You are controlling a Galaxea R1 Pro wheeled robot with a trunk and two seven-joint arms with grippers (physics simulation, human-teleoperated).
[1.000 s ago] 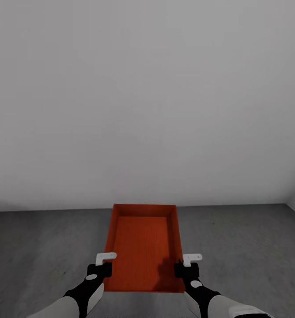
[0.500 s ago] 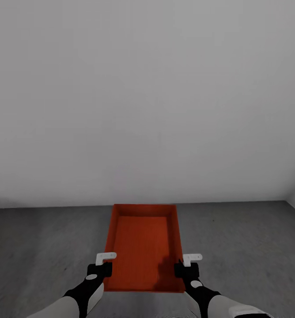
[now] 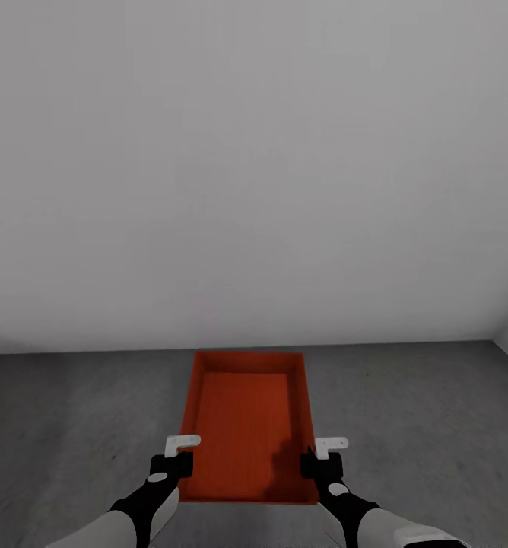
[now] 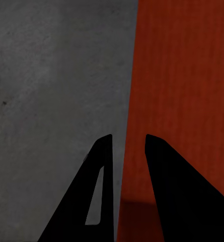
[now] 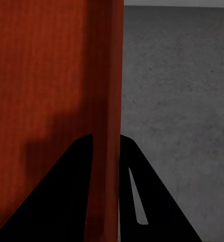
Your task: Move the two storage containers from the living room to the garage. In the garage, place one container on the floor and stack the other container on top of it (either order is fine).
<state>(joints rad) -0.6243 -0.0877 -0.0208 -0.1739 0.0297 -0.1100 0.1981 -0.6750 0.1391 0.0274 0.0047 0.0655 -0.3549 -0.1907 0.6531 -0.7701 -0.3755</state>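
The left tool (image 3: pixel 179 450) pinches the bin's (image 3: pixel 246 422) left wall near its near corner, one finger (image 4: pixel 99 196) outside and the other inside, and the right tool (image 3: pixel 326 454) clamps the right wall the same way, finger (image 5: pixel 137 201) outside. The open orange-red bin hangs level between the two arms, above the dark grey floor (image 3: pixel 421 426). A plain pale wall (image 3: pixel 254 167) stands just beyond the bin's far end.

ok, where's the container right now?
Head view: the storage container is centred low, held between the left gripper and right gripper, each clamped on a side wall, over the grey floor before the pale wall.
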